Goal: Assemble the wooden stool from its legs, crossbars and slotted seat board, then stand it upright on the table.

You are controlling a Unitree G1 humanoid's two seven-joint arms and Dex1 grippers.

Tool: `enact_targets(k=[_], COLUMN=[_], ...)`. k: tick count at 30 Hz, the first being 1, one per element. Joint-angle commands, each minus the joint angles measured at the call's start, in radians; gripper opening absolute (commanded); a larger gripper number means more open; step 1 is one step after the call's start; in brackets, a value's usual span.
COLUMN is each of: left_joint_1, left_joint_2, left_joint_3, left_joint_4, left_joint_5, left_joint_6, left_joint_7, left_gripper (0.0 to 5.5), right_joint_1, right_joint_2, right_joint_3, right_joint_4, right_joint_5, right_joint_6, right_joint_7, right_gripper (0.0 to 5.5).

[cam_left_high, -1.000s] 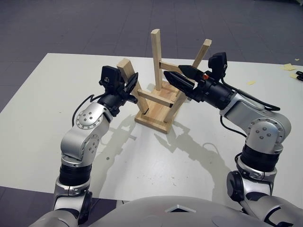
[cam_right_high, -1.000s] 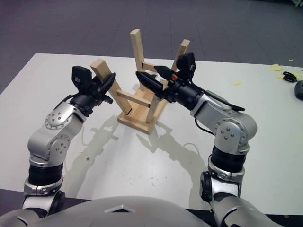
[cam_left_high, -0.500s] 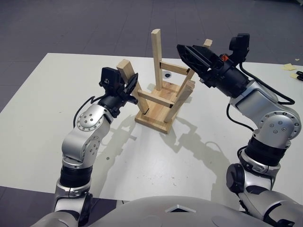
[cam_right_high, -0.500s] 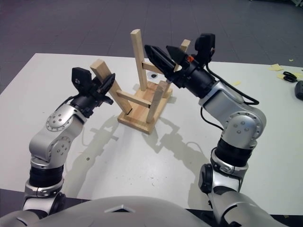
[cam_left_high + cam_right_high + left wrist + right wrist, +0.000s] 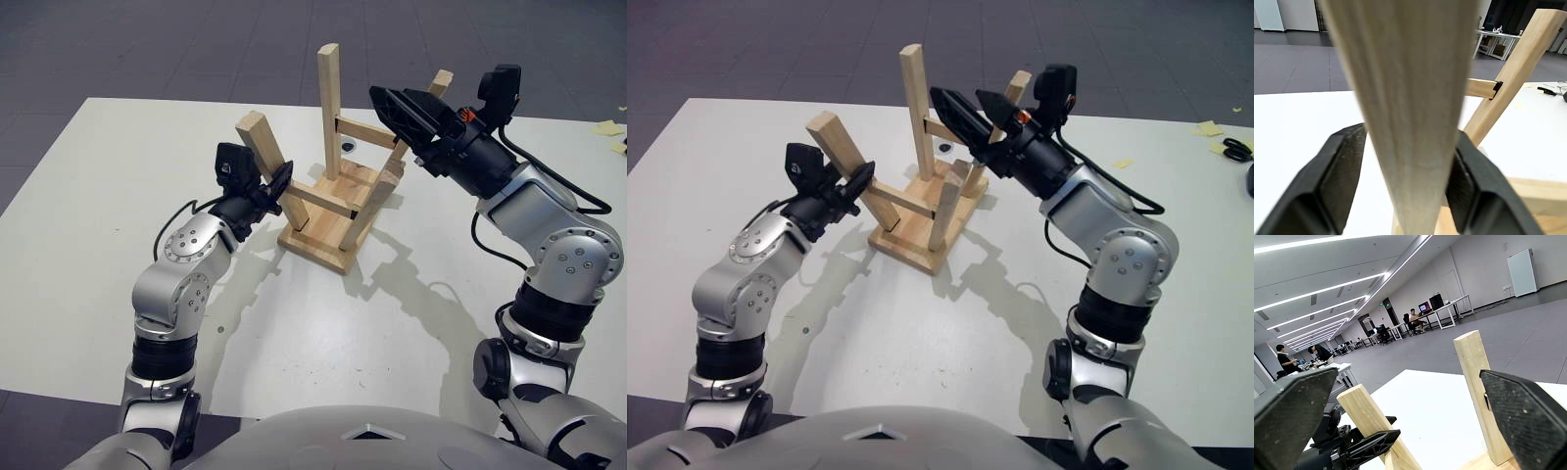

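Note:
The wooden stool lies upside down, its seat board (image 5: 329, 231) flat on the white table and its legs pointing up. Crossbars (image 5: 319, 199) join the legs. My left gripper (image 5: 275, 185) is opening around the slanted left leg (image 5: 257, 139); in the left wrist view that leg (image 5: 1410, 88) runs between both black fingers (image 5: 1334, 176). My right gripper (image 5: 407, 106) hangs open above the stool's right side, close to the far right leg (image 5: 438, 86) and holding nothing. Its wide-apart fingers (image 5: 1288, 416) frame the tall back leg (image 5: 1476, 391) and the left leg (image 5: 1374, 423).
A small dark item (image 5: 350, 147) lies on the table (image 5: 88, 225) behind the stool. Yellow scraps (image 5: 607, 127) and scissors (image 5: 1236, 147) sit at the far right edge. Bare tabletop spreads in front of and left of the stool.
My right gripper rose from among the legs at crossbar level to above the stool's right side. The left gripper opened partway around the left leg. The head view shifted slightly.

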Motion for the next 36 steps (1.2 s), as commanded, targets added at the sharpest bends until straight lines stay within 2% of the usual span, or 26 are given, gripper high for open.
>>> enact_targets(k=[1,7,14,17,23,25,28,30,36], left_joint_1=[-0.043,-0.157,-0.409,-0.511,-0.621,-0.587,-0.413,-0.311,-0.273], left_joint_2=[-0.05,-0.019,0.049,0.056,0.087,0.093,0.089,0.07,0.002], left_joint_3=[0.051,0.118,0.245,0.266,0.234,0.192,0.07,0.028,0.052], left_joint_4=[-0.009,-0.006,0.03,0.086,0.276,0.324,0.368,0.34,0.261], left_joint_5=[-0.067,-0.088,-0.175,-0.21,-0.153,-0.146,-0.091,-0.086,-0.114], left_joint_6=[0.015,0.013,0.034,0.034,-0.036,-0.007,0.02,0.043,0.039], left_joint_7=[-0.009,-0.013,-0.021,-0.038,-0.126,-0.177,-0.241,-0.241,-0.179], left_gripper=[3.35,4.28,5.39,5.39,5.39,5.39,5.39,5.39,5.39], right_joint_1=[0.018,0.031,0.035,0.032,-0.009,-0.012,0.061,0.105,0.127], right_joint_2=[-0.011,-0.009,-0.006,-0.004,0.0,0.004,-0.009,-0.02,-0.027], right_joint_3=[0.013,0.022,0.032,0.035,0.03,0.03,0.099,0.139,0.158], right_joint_4=[-0.007,-0.01,-0.008,-0.002,0.007,0.012,0.01,0.001,-0.011], right_joint_5=[0.017,0.018,0.021,0.022,0.042,0.05,-0.007,-0.042,-0.072], right_joint_6=[-0.008,-0.024,-0.044,-0.056,-0.075,-0.079,-0.065,-0.058,-0.08], right_joint_7=[-0.004,-0.006,-0.015,-0.019,-0.037,-0.044,-0.036,-0.034,-0.029], right_gripper=[5.4,5.4,5.4,5.4,5.4,5.4,5.4,5.4,5.4])
